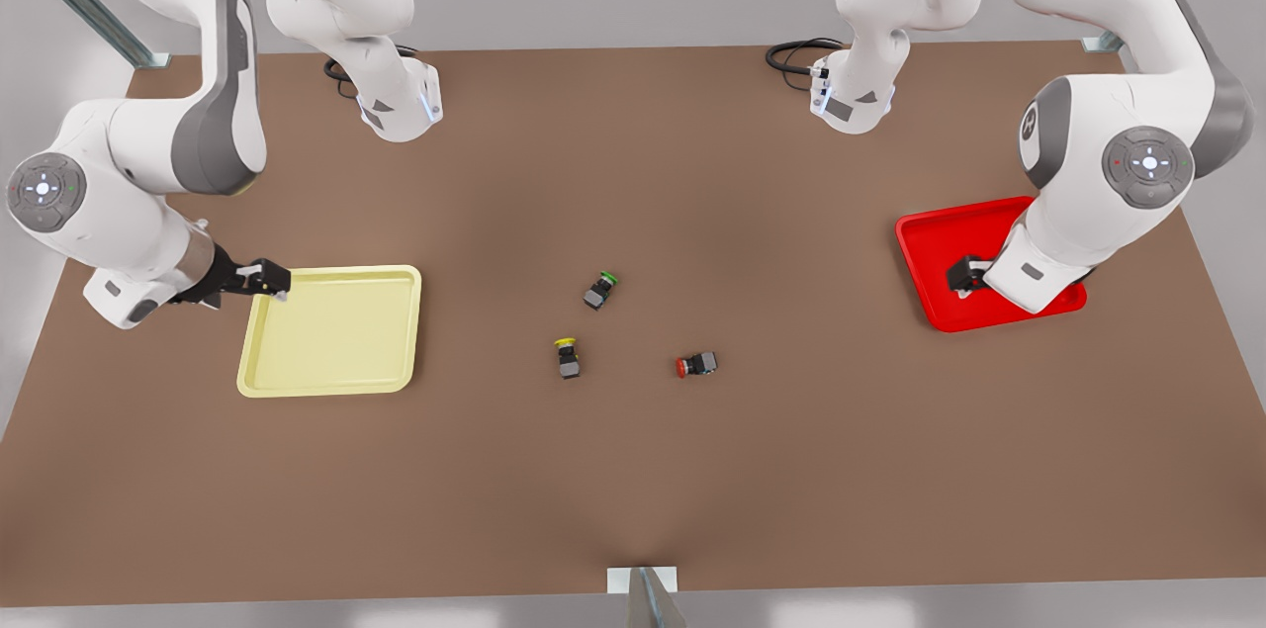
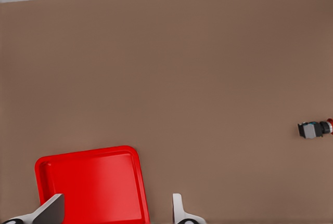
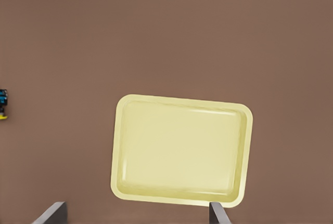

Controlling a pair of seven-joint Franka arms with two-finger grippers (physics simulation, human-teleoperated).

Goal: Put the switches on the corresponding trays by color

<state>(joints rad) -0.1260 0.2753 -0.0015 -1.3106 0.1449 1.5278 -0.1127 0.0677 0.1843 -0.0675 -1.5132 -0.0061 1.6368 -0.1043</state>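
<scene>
Both arms hovering over their trays, no switch picked yet.

The left gripper [image 1: 964,274], fingers spread, is hanging over the red tray [image 1: 925,237]; the right gripper [image 1: 265,279], likewise open, is hanging at the yellow tray [image 1: 341,381]. Between the trays, the red switch [image 1: 696,366] is lying cap toward the yellow tray, and the yellow switch [image 1: 568,358] seemingly cap toward the arms' bases; grip across each body.

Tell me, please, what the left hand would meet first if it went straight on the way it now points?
Probably the red tray: the left hand hangs open over it, fingers straddling its corner in the left wrist view. Its exact tilt is unclear, so it might meet the table beside the rim instead.
</scene>
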